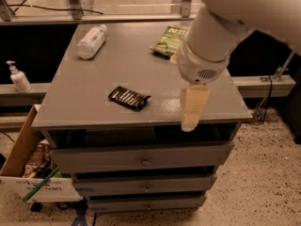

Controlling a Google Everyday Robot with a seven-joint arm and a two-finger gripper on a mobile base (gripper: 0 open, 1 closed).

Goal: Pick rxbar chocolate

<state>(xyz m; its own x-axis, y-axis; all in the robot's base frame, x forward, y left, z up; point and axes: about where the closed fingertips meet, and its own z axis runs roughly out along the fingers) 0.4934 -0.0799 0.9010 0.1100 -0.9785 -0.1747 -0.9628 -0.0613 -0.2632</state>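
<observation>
The rxbar chocolate (129, 97), a small flat bar in a glossy black wrapper with white lines, lies flat near the front middle of the grey cabinet top (89, 93). My gripper (192, 108) hangs from the big white arm (211, 46) over the front right part of the top. It is to the right of the bar and apart from it, and it holds nothing that I can see. The arm hides part of the top's right side.
A white plastic bottle (91, 41) lies at the back left, and a green chip bag (168, 40) at the back, partly behind the arm. Drawers (143, 159) are below the top. A cardboard box (28, 173) stands on the floor at left, with a pump bottle (18, 77) on a ledge above it.
</observation>
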